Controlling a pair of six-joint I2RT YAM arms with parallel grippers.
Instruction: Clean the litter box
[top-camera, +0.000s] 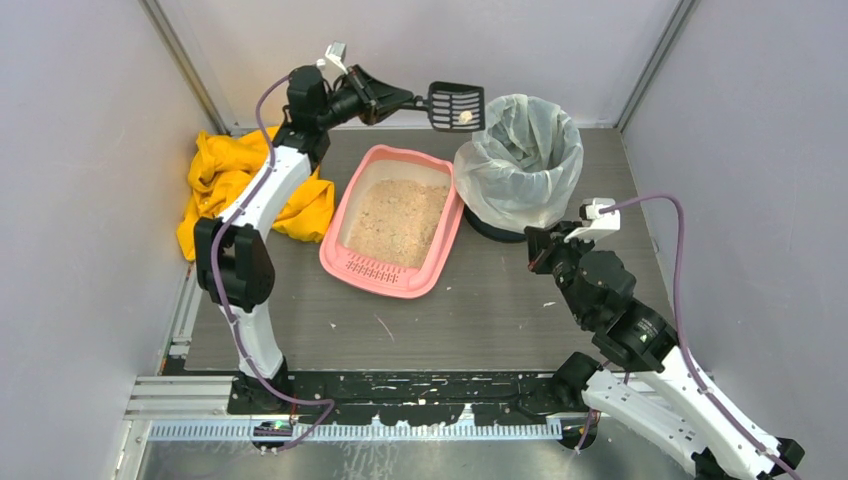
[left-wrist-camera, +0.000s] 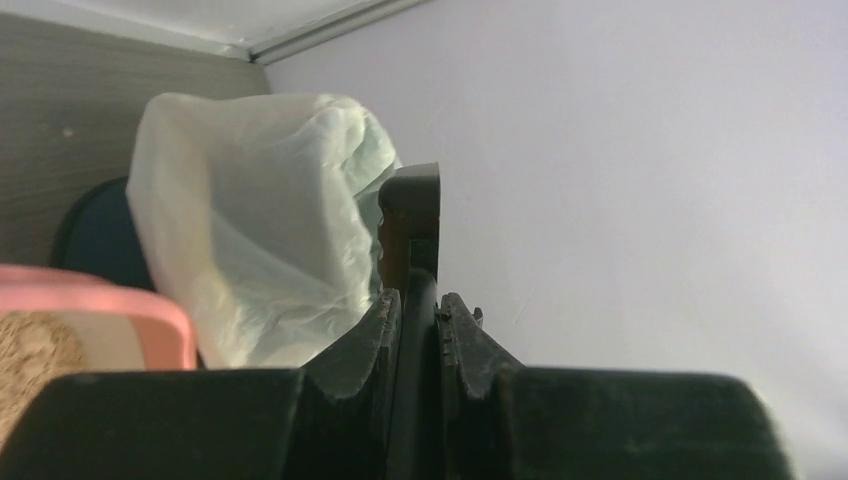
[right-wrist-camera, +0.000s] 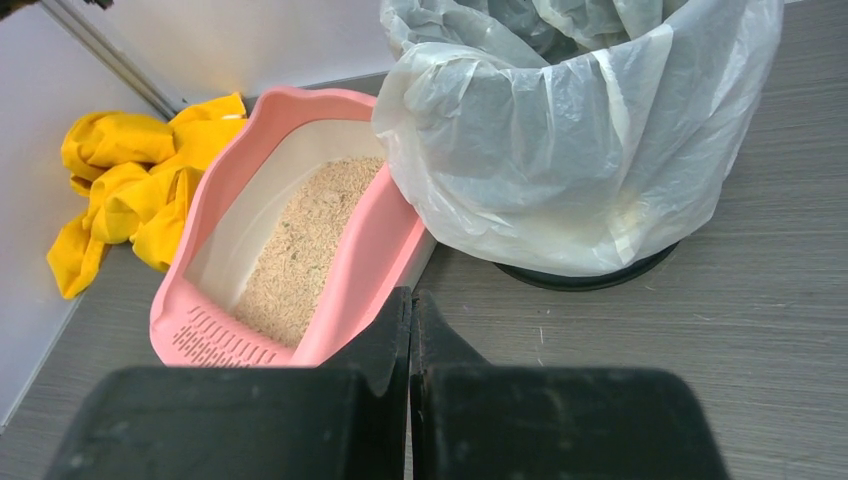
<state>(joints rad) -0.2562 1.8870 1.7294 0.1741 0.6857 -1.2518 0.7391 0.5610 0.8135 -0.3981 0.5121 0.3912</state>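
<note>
The pink litter box (top-camera: 340, 225) with beige litter lies mid-table, slotted lip toward me; it also shows in the right wrist view (right-wrist-camera: 350, 250) and at the left edge of the left wrist view (left-wrist-camera: 130, 305). My left gripper (top-camera: 412, 100) is shut on the handle of a black slotted scoop (top-camera: 457, 105), held in the air between the box's far end and the bin, with a pale clump on it. In the left wrist view the scoop (left-wrist-camera: 410, 215) stands edge-on between the fingers (left-wrist-camera: 365, 340). My right gripper (top-camera: 535, 248) is shut and empty, raised near the bin.
A round bin with a clear plastic liner (top-camera: 520, 160) stands right of the box, also in the right wrist view (right-wrist-camera: 570, 130). A crumpled yellow cloth (top-camera: 215, 185) lies at the back left. Walls close in on three sides. Small litter specks dot the table.
</note>
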